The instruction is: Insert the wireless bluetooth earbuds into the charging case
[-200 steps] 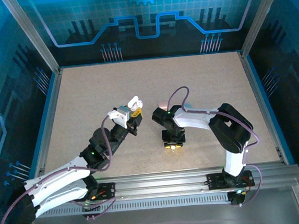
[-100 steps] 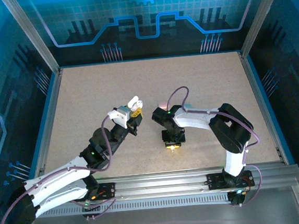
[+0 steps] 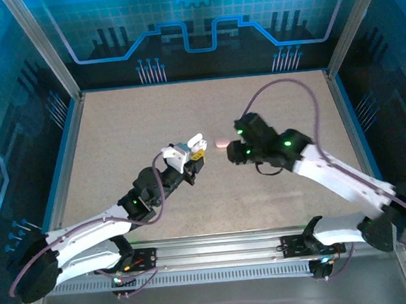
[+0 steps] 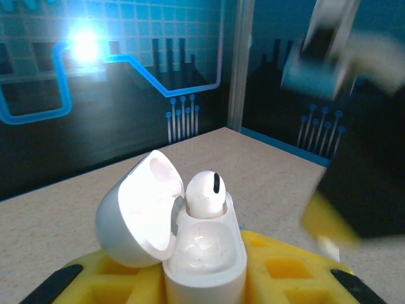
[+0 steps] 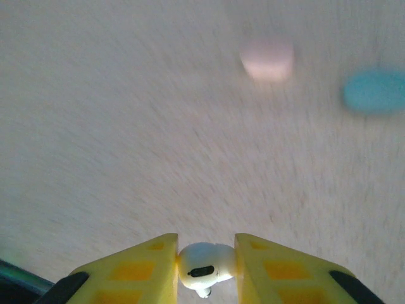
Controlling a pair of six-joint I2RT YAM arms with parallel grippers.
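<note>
**Top external.** The left arm reaches in from the near-left corner toward mid-table. Its left gripper [image 3: 193,155] carries the white charging case [image 3: 195,140], lid up, clear of the table [image 3: 116,131]. The right arm stretches in from the near-right corner, and the right gripper [image 3: 232,154] faces the left one across a short gap. I cannot read its fingers from up here. A small pink case [image 3: 221,142] lies on the table between the two grippers, just on the far side of them.

**Left wrist.** The yellow fingers [image 4: 278,269] are closed against the lower body of the charging case and hold it upright. The lid [image 4: 136,218] is swung open to the left. One seated earbud [image 4: 205,193] sits in the case, its rounded head standing above the rim beside the hinge. The socket nearer the camera looks bare. At upper right there is a dark, blurred mass with a yellow tip, which I take for the right gripper, raised and near the case but not touching it.

**Right wrist.** The two yellow fingers [image 5: 136,266] are pinched on a white earbud [image 5: 202,266]. It touches both pads and is held above the table. Beyond it, blurred, the pink case lies on the surface with a teal case [image 5: 374,90] to its right, the two apart from each other.
</note>
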